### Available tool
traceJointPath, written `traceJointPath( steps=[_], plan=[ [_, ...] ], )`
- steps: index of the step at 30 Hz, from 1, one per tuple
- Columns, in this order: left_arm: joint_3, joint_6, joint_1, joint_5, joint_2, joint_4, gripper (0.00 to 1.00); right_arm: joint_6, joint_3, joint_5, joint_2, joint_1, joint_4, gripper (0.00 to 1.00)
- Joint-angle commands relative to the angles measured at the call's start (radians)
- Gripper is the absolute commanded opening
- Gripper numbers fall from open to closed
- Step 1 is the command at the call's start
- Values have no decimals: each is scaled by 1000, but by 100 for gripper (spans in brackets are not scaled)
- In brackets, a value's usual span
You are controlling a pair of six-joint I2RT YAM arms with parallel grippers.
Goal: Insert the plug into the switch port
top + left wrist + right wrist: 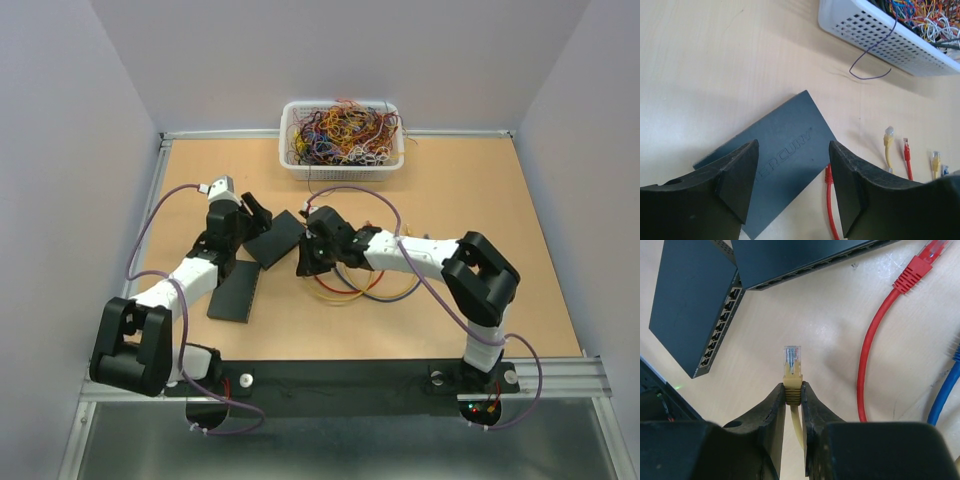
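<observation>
While hovering near the middle of the bench [480, 200], judged to be at the approach step. Next, probably: line up with port row [721, 324] of side switch [690, 300], then push straight in. Left claw [792, 150] spread wide over lettered switch [790, 127], grasping nothing. Right claw [793, 395] clenched on yellow plug [792, 359], above bare bench, apart from both switches.

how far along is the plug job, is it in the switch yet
Not yet. Done: the right end effector is shut on the yellow plug, clear tip forward. In hand: the plug points toward the switch ports, not touching. The left end effector is open above the MERCURY switch. Left: align the plug and push it into a port.
</observation>
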Motion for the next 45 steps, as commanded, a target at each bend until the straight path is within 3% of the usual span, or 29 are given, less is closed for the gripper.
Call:
traceJointPath(
  steps=[1, 12, 18, 35, 45],
  plan=[
    [4, 12, 45, 66, 9, 156, 70, -46, -3, 16, 12, 19, 49, 0],
    [-54, -39, 110, 193, 159, 332, 71, -89, 55, 88, 101, 47, 5, 0],
    [-33, -58, 112, 222, 270, 348, 70, -120, 132, 139, 156, 65, -35, 0],
    [16, -44, 125, 193, 292, 297, 70, -169, 311, 236, 268, 96, -132, 0],
    [131, -42, 153, 141, 360, 85, 69, -181, 317, 268, 271, 107, -150, 0]
  ],
)
